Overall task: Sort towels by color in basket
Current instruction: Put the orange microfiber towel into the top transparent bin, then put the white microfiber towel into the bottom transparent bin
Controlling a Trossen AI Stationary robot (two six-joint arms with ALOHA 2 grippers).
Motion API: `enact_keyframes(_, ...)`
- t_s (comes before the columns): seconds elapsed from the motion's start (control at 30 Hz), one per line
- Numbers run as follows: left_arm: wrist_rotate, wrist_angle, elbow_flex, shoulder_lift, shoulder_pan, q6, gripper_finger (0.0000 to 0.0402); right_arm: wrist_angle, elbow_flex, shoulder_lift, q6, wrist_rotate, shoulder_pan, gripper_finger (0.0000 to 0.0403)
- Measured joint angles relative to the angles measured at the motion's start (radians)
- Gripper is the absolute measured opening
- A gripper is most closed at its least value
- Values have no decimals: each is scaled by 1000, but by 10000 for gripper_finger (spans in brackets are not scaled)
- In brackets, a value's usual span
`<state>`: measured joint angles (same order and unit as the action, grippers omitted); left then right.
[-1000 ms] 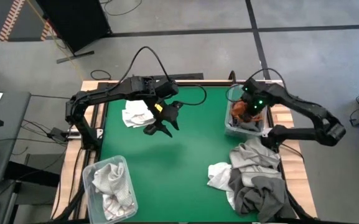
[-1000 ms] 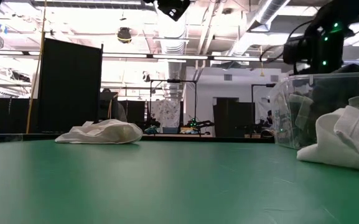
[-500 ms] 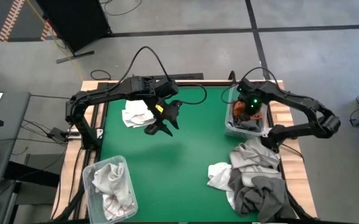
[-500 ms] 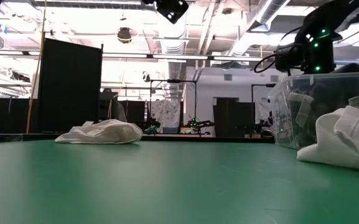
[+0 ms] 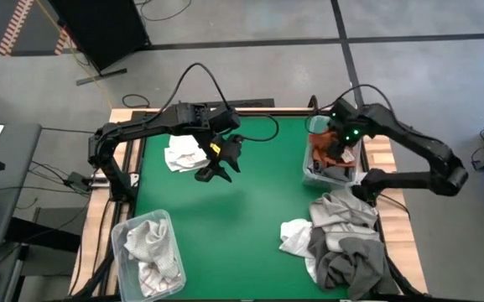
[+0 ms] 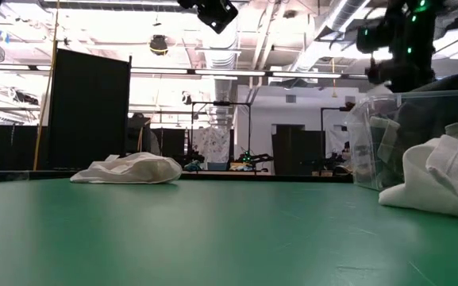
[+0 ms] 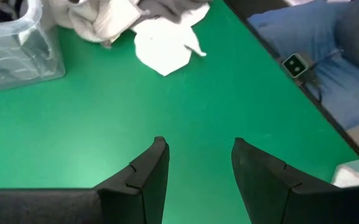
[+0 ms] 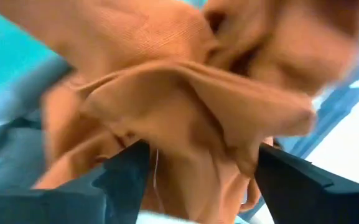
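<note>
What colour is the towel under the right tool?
Rust-orange towel, clearest in the right wrist view.

Industrial lab; ceiling ducts [image 6: 336, 20]; dark partition [image 6: 90, 107]

Two robot arms reach over one green table [image 5: 242, 210], the left gripper [image 5: 215, 164] at upper centre of the overhead frame, the right gripper [image 5: 335, 143] at upper right. Two clear plastic bins are on the table: one [image 5: 122, 243] at lower left holding pale grey cloths, one [image 5: 311, 172] at upper right holding a rust-orange towel [image 5: 325, 149] and darker cloth beneath. One white towel [image 5: 183, 153] lies alone at upper left of the green. One mixed heap [image 5: 342, 239] of white, light grey and dark grey towels fills the lower right; the pieces overlap too much for an exact count
</note>
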<state>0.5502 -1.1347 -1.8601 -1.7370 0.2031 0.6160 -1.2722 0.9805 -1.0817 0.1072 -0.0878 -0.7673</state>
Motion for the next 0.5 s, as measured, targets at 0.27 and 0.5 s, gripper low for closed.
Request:
enact_keyframes(0.27,-38,-58,0,0,0,0,167,-42,135,61,54,-13,52,315)
enact_keyframes(0.5,-146,-102,-1,0,0,-38,167,11,214,88,96,-16,124,315)
